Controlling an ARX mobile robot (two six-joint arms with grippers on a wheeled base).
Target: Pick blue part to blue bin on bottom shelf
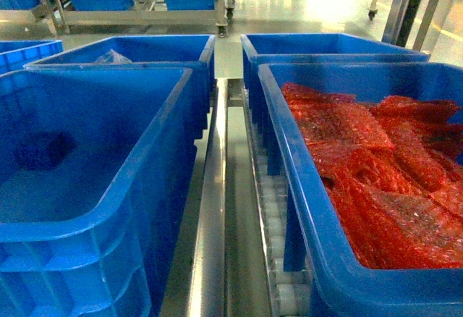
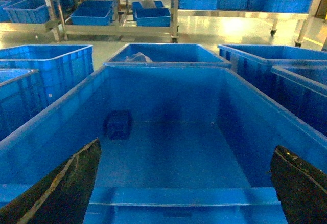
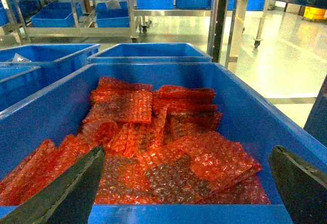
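Blue part [image 2: 118, 124] lies on floor of blue bin [image 2: 46, 132]; left gripper [image 2: 184, 183] and right gripper [image 3: 186, 183] both spread apart, empty.

The small, chunky dark-blue part [image 2: 118, 124] lies on the floor of the near left blue bin [image 2: 168, 203], toward its left wall.

All you get of your bot is black claw fingers [image 2: 61, 188], scuffed with pale edges; same dark pair on the right [image 3: 66, 193].
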